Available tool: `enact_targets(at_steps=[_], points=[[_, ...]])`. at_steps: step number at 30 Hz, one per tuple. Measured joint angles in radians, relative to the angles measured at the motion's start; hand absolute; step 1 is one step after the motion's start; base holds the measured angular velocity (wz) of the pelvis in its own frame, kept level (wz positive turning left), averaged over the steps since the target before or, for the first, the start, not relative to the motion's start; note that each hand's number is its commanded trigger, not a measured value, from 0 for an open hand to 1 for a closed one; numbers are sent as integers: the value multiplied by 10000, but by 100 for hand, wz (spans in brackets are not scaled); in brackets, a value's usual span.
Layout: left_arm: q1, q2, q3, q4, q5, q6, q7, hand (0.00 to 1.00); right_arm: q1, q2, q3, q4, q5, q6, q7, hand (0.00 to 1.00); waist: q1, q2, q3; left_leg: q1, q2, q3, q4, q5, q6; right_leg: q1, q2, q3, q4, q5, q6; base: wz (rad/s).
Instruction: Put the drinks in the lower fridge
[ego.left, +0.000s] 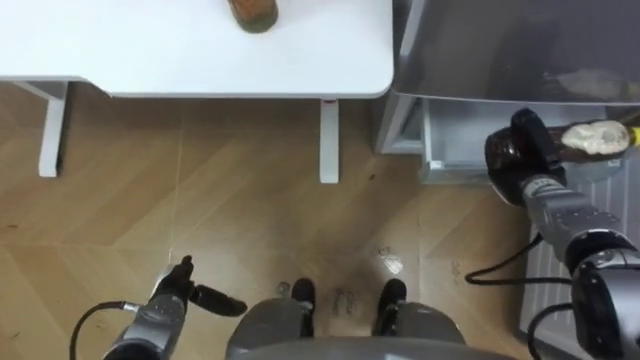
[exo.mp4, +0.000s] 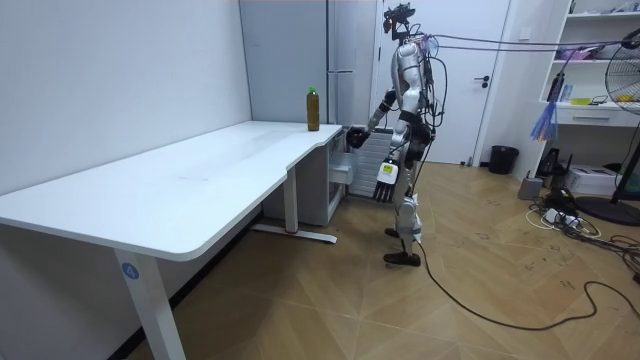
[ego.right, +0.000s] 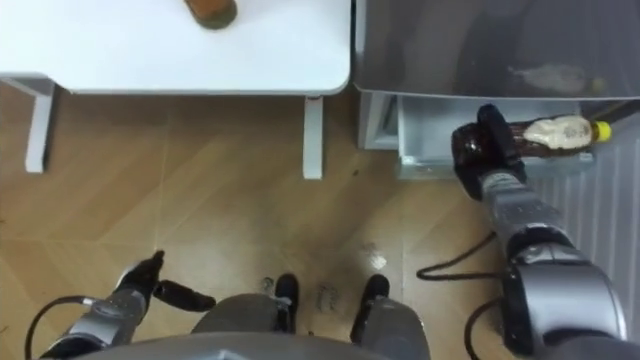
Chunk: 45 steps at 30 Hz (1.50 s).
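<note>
My right hand (ego.left: 520, 155) is shut on a brown drink bottle (ego.left: 595, 138) with a pale label and a yellow cap. It holds the bottle lying sideways in front of the open lower compartment (ego.left: 440, 140) of the grey fridge (ego.left: 500, 50). A second brown bottle (ego.left: 253, 12) stands on the white desk (ego.left: 150, 60) near its far edge; the room view shows its green cap (exo.mp4: 312, 90). My left hand (ego.left: 185, 290) hangs low at my left side, fingers relaxed, holding nothing.
I stand on the wooden floor in front of where the desk's end meets the fridge. The fridge's open lower door, white and ribbed (ego.left: 600, 200), is at my right. A white desk leg (ego.left: 329, 140) stands just left of the fridge.
</note>
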Motion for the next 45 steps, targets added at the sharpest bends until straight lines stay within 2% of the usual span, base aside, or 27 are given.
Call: enact_targets(at_steps=[2, 4, 8, 16, 17, 18, 19, 27, 37, 45], points=[[-46, 51, -178, 191, -69, 2, 60, 0, -231, -125, -21, 62, -2, 194, 3, 100, 5, -72, 45, -251, -55, -30, 0, 71, 25, -298, -70, -23, 141, -1, 0, 6], [-72, 117, -391, 202, -267, -4, 127, 0, -448, -188, -15, 61, 3, 192, 12, 100, 2, -187, 118, -483, -114, 20, -34, 186, 58, -612, -166, -23, 290, -1, 0, 7], [-103, 128, -467, 276, -454, -96, 268, 0, -947, -260, -9, 60, -17, 174, -66, 100, 49, -383, 212, -1131, -195, -23, 104, 279, 113, -1277, -293, -50, 520, 19, -4, 6], [-118, 379, -569, 350, -412, -84, 319, 0, -1656, -452, 12, 63, -450, 176, -163, 100, 189, -464, 257, -2126, -296, 18, 472, 350, 209, -2340, -537, -35, 1022, 56, -22, 2], [-119, 431, -642, 350, -420, -85, 325, 0, -1747, -523, 29, 71, -464, 182, -185, 65, 255, -465, 258, -2256, -302, 24, 544, 353, 214, -2459, -553, -10, 1090, 57, -22, 0], [-119, 471, -709, 349, -420, -85, 328, 0, -1767, -564, 34, 70, -471, 184, -184, 22, 282, -470, 260, -2307, -303, 26, 567, 353, 214, -2536, -565, -1, 1138, 57, -22, 0], [-118, 548, -849, 349, -422, -82, 337, 0, -1837, -654, 39, 68, -474, 190, -184, 0, 319, -471, 261, -2422, -304, 25, 615, 355, 217, -2641, -572, 0, 1168, 63, -32, 0], [-119, 610, -963, 347, -430, -79, 473, 0, -2109, -1036, 116, 68, -862, 312, -321, 0, 333, -478, 266, -2968, -397, 13, 892, 395, 251, -3116, -700, -30, 1413, 67, -40, 4], [-120, 608, -1002, 351, -441, -84, 488, 0, -2134, -1051, 115, 69, -870, 311, -410, 0, 335, -478, 273, -2982, -426, 40, 886, 401, 261, -3120, -710, -13, 1348, 62, -31, 0], [-120, 609, -1304, 349, -438, -86, 501, 0, -2150, -1052, 126, 67, -869, 310, -406, 0, 332, -477, 274, -2980, -409, 134, 878, 400, 262, -3121, -706, -11, 1324, 62, -26, 0]])
